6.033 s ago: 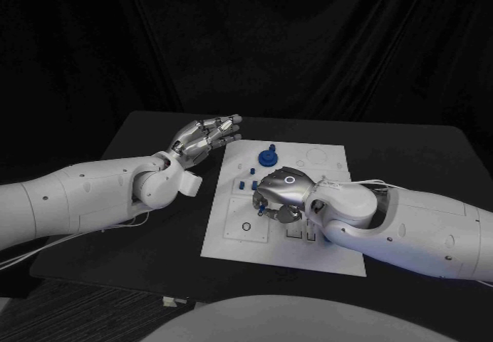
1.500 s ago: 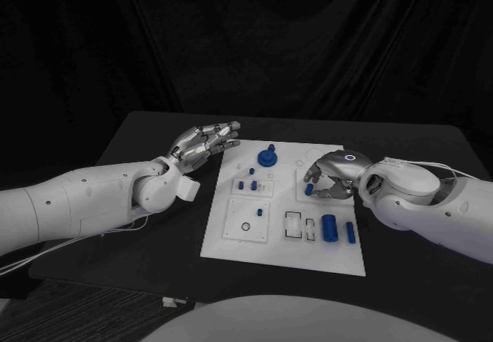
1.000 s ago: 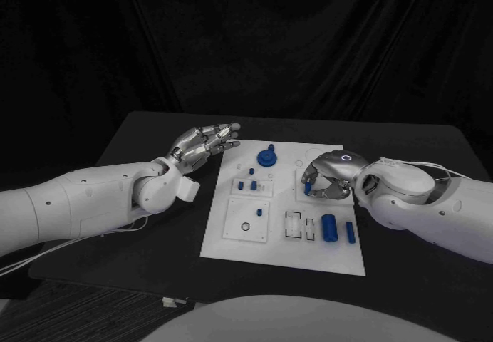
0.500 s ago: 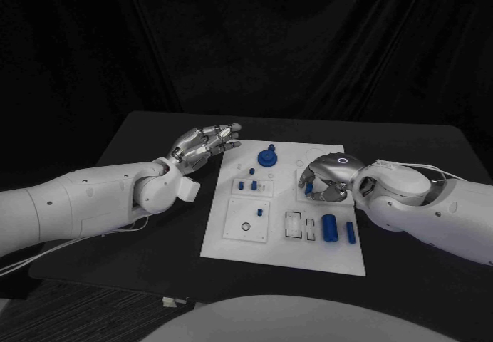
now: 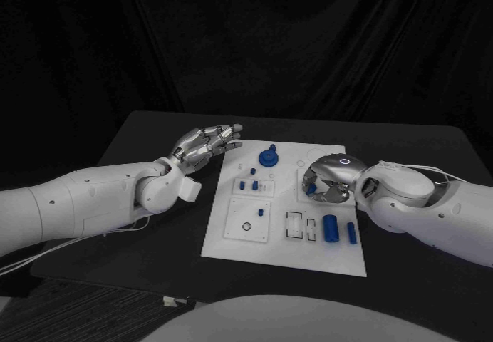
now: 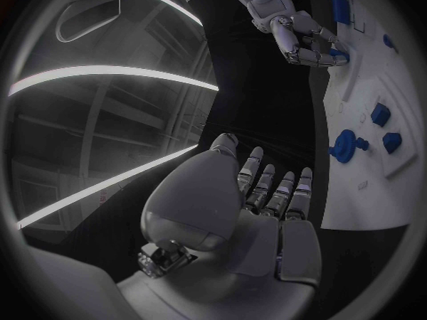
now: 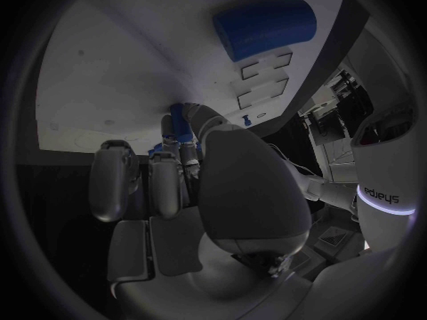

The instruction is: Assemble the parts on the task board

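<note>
Removal step at the right side of the task board [image 5: 236, 239]: the right hand [image 5: 329, 178], fingers curled, pinches a small blue peg [image 5: 309, 189] against the board near its right edge; next, the peg must be lifted out of its plate. The left hand [image 5: 206, 142] hovers empty, fingers extended, beside the board's far left corner. Six seconds ago the right hand worked mid-board; it has since shifted rightward.

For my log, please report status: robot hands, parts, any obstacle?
Left robot hand open, beside task board. Right robot hand pinching small blue part on board. No obstacle visible.
</note>
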